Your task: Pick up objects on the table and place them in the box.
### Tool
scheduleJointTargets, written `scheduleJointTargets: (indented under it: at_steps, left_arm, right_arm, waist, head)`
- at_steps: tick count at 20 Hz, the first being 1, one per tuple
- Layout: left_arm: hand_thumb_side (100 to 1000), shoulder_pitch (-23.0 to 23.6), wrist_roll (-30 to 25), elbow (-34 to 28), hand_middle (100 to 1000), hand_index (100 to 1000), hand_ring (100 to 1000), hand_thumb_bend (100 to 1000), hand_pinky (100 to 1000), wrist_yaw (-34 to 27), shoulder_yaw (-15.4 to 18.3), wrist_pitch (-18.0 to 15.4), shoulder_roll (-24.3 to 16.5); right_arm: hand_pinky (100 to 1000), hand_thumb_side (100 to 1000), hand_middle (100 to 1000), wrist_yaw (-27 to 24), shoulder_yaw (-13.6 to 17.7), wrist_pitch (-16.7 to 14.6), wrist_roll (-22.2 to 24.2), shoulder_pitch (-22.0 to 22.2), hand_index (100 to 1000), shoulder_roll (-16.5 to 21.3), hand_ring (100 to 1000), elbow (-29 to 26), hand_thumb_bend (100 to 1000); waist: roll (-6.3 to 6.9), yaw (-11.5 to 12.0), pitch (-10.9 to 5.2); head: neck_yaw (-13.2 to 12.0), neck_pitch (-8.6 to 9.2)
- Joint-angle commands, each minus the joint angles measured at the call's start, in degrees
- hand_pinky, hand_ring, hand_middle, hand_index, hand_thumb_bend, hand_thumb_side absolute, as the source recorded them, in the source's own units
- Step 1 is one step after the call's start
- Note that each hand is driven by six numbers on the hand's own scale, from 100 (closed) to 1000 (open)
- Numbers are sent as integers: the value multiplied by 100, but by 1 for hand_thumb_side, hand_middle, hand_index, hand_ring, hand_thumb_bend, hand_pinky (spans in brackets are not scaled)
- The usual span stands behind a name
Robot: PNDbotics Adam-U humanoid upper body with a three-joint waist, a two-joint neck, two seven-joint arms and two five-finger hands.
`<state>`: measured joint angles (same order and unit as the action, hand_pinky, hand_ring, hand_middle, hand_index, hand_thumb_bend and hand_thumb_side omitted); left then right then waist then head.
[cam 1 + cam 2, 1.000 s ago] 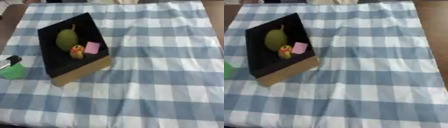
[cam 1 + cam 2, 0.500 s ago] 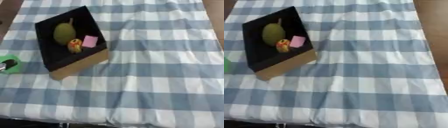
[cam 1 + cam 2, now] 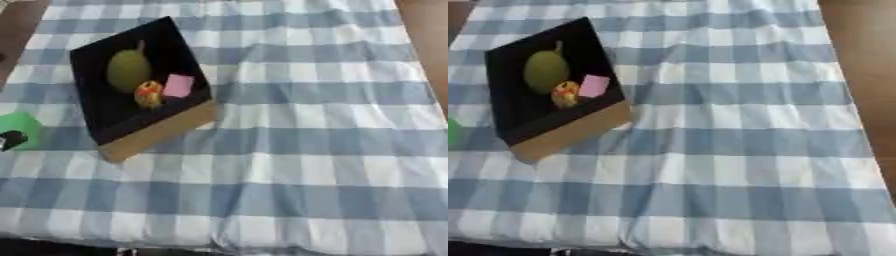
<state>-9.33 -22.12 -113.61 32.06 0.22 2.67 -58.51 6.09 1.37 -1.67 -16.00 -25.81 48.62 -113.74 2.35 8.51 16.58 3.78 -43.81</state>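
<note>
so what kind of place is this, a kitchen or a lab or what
Hard to say; probably a staged tabletop for a sorting task. A blue-and-white checked cloth covers the table, a black box holds a green fruit and small items, and a green thing lies at the left edge.

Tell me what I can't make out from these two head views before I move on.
- Both hands: only the left one's tip shows, at the left eye view's left edge, so their state is unknown.
- Green thing left of the box: cut by the left eye view's left edge, with the left hand's tip in front of it; the right eye view shows only a sliver. What it is cannot be told.
- Small yellow-red thing in the box: too blurred to name.
- Pink block beside it: blurred.
</note>
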Motion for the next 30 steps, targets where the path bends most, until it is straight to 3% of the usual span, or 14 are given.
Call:
scheduleJointTargets:
  at_steps: [1,11,18,30]
  left_arm:
    - [446,-111,-188,68,871,952,909,574,942,-39,26,-21,-282]
    - [222,-287,-506,648,814,914,909,601,959,-45,-197,24,-369]
    - [180,-288,-800,997,822,920,911,590,964,260,-272,145,-357]
    - [159,-346,-980,1999,836,898,914,597,964,208,-288,194,-250]
  right_arm:
    - [847,365,752,-18,84,21,-22,-29,844,93,805,-85,100]
    - [846,384,750,-46,88,42,-44,8,843,49,802,-85,100]
    - [846,396,749,-65,85,75,-47,33,842,19,800,-85,100]
    - [846,410,748,-75,93,118,-59,90,841,-34,799,-85,100]
  waist:
    - [-85,11,-203]
    - [-86,-25,-200]
    - [-78,-38,-174]
    - [-104,-50,-153]
  head:
    - [-14,-31]
    - [-9,-31]
    - [-107,-16]
    - [-202,6]
